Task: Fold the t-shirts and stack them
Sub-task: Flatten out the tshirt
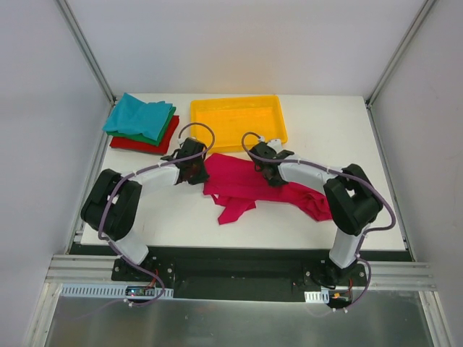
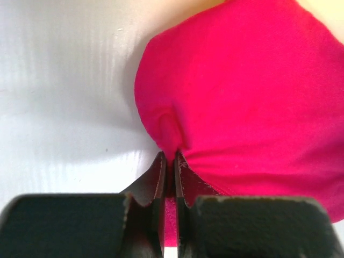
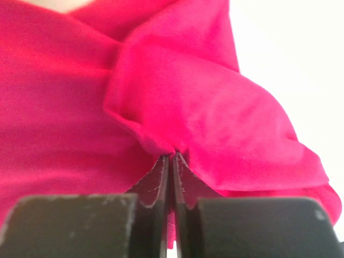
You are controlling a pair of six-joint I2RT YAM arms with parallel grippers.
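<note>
Far left corner of the table: the folded stack, teal t-shirt on top, green t-shirt peeking out under it, red t-shirt at the bottom, right up against the table's left edge. Moving along, the left gripper sits at the left border of the magenta-pink t-shirt, which lies rumpled mid-table. Only the left wrist view shows the grip: the left gripper has its jaws pinched tight on a small tuck of the hem, with bare white table to its left. Behind, the yellow tray lies just beyond the shirt's far edge. Then the right gripper in on the shirt's body, toward the near edge. Its wrist view fills with cloth, and the right gripper has its jaws clamped on a pucker. From overhead, a flap trails toward the near edge, with open table at front left.
</note>
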